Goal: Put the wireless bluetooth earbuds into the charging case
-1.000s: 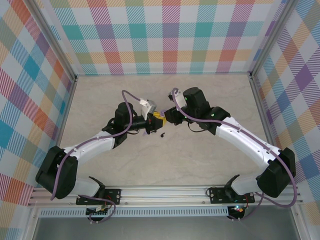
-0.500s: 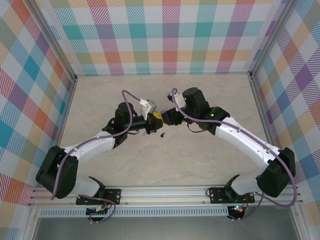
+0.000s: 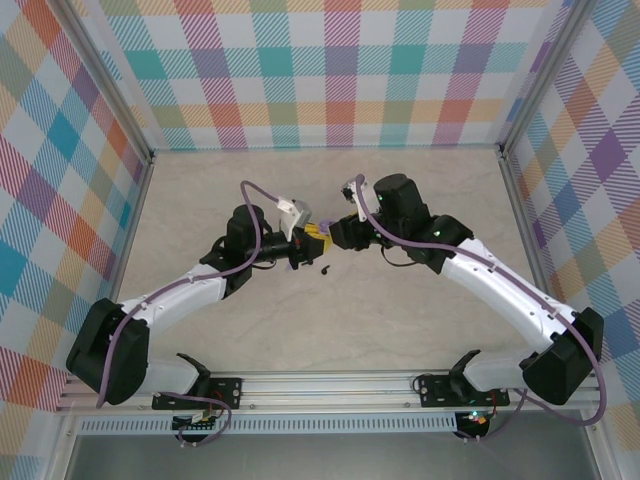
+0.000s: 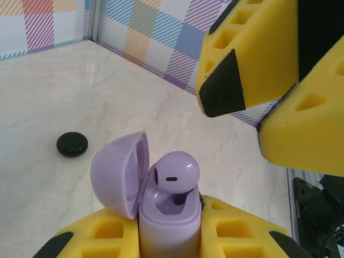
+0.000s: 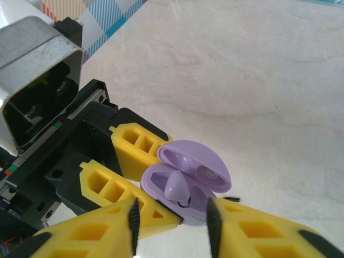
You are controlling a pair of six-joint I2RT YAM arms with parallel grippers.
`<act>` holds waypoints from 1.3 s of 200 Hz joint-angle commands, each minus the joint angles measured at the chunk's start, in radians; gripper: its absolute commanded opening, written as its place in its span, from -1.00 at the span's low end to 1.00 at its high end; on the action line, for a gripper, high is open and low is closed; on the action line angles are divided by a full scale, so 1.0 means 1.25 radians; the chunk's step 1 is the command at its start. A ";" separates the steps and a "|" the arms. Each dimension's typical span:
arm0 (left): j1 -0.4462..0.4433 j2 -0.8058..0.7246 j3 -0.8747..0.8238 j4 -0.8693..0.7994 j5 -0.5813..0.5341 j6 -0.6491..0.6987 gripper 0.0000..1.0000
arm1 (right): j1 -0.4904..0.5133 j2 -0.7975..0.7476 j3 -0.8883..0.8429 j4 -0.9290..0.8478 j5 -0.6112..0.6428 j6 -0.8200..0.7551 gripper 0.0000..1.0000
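Clamping the lavender case [image 4: 115, 174], the left tool [image 4: 169, 239] faces the right tool [image 5: 172, 215], parted narrowly clear of the earbud [image 5: 177, 187].

Left gripper [image 4: 169, 234] clamped, right gripper [image 5: 173, 217] ajar.

- A lab robot cell: plaid-printed walls [image 3: 340, 70] left, far and right box in a marble-look desk [image 3: 400, 330].
- Aluminium posts [image 3: 108, 85] frame the corners; two robot arms [image 3: 490, 285] bolt to a near-edge rail [image 3: 330, 388].

No legible text or markings.
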 commanded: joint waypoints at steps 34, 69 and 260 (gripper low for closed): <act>-0.014 -0.036 0.021 -0.025 0.004 0.034 -0.58 | 0.005 -0.007 0.032 -0.033 -0.009 0.004 -0.48; -0.013 -0.042 0.024 -0.026 0.016 0.034 -0.58 | 0.005 0.006 0.042 -0.039 -0.026 0.004 -0.50; -0.013 -0.054 0.031 -0.031 0.053 0.033 -0.58 | 0.005 0.066 0.077 -0.060 -0.037 0.010 -0.49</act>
